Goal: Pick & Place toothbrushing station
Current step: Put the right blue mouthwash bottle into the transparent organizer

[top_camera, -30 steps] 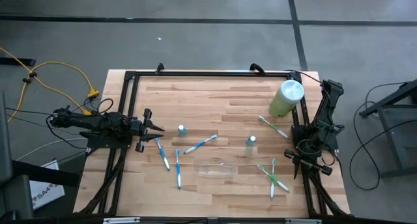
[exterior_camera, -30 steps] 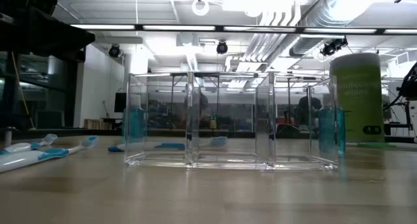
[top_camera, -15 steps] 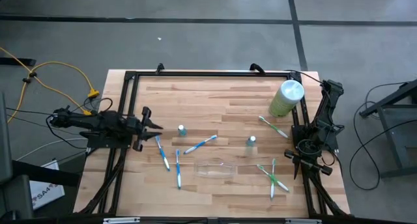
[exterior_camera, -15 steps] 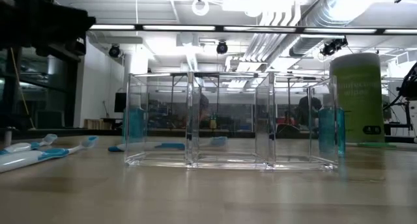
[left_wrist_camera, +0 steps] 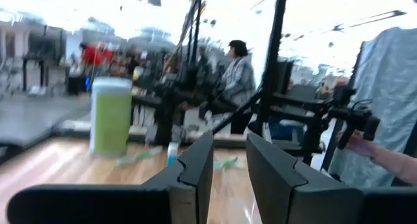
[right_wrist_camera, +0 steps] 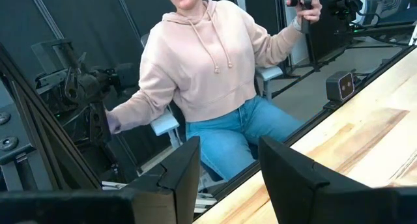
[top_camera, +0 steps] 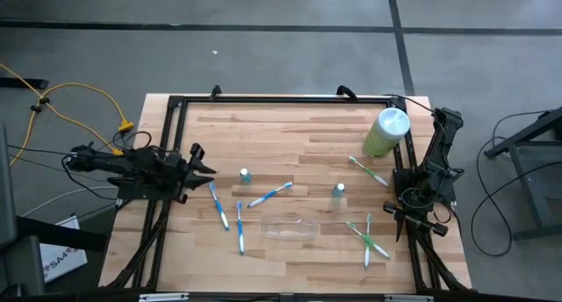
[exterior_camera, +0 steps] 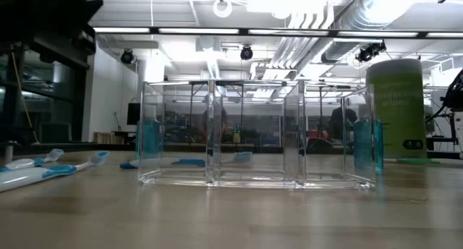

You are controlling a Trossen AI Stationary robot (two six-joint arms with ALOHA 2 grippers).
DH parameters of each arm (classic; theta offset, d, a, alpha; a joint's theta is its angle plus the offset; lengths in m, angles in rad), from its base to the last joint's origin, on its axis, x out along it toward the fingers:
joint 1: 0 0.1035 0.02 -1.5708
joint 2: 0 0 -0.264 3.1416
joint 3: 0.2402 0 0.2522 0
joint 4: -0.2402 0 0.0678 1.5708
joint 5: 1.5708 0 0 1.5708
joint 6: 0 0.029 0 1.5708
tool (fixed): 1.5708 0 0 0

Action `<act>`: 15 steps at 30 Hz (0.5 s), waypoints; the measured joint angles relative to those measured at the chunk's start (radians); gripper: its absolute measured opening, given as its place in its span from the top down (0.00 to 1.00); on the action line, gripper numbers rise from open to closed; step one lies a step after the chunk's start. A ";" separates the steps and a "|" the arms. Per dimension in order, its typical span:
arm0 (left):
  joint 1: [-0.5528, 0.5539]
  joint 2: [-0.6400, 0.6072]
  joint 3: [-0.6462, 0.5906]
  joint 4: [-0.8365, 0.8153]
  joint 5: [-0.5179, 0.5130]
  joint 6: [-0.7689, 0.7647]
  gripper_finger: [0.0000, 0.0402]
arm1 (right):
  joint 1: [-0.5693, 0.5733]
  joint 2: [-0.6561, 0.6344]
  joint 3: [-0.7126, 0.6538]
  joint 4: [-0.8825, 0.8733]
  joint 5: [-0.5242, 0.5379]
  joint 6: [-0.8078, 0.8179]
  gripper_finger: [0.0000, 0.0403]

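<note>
The clear tray [top_camera: 290,225] stands on its base on the table's near middle; the low view shows its compartments [exterior_camera: 257,133] empty. Blue toothbrushes [top_camera: 240,227] and green ones [top_camera: 369,239] lie flat on the wood around it. Two small teal containers [top_camera: 245,175] [top_camera: 339,190] stand upright. My left gripper [top_camera: 204,164] is open and empty at the table's left edge, left of the toothbrushes; its wrist view shows the gap between its fingers [left_wrist_camera: 229,165]. My right gripper [top_camera: 414,219] is open and empty at the table's right edge [right_wrist_camera: 228,172].
A tall pale-green cylinder with a white top [top_camera: 386,132] stands at the far right. A black frame [top_camera: 281,98] runs round the table. A seated person [right_wrist_camera: 208,74] shows beyond the table's edge in the right wrist view.
My left gripper has risen a little, still open. Nothing on the table has moved.
</note>
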State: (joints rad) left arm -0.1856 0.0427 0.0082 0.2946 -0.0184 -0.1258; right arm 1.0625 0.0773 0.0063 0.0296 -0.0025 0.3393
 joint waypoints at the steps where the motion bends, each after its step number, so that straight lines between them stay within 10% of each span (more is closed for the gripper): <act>1: 0.000 0.016 0.000 0.037 0.016 0.010 0.78 | 0.000 0.000 0.000 0.000 0.000 0.000 0.63; 15: -0.048 0.602 0.172 0.360 0.004 0.072 0.78 | 0.000 0.000 0.000 0.118 0.001 -0.101 0.63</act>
State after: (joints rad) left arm -0.2340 0.6448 0.1803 0.6544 -0.0146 -0.0535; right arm 1.0622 0.0776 0.0059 0.1476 -0.0011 0.2385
